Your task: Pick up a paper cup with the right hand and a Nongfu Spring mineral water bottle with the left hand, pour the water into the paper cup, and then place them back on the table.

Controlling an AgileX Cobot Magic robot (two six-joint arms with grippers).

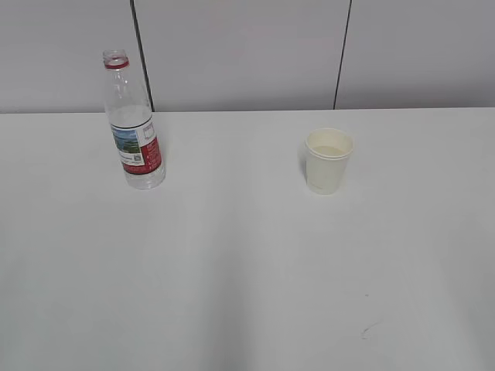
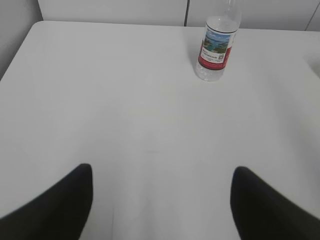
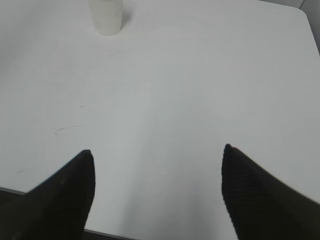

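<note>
Right now the tall clear plastic water bottle with the red, white and green label stands upright on the left side of the big plain white table, and it has no cap on. It looks nearly empty, so I think it will feel light and its thin sides may squash if squeezed hard. A good place to hold it is around the middle, on the label, and it should be kept straight up so nothing spills. The small cream-white paper cup stands upright well apart from the bottle, on the right. It seems to be empty inside. Paper is soft, so a gentle hold around its side, under the rolled rim, looks best. The left hand's black gripper is spread wide with nothing in it, far back from the bottle. The right hand's black gripper is also spread wide and holds nothing, far back from the cup.
</note>
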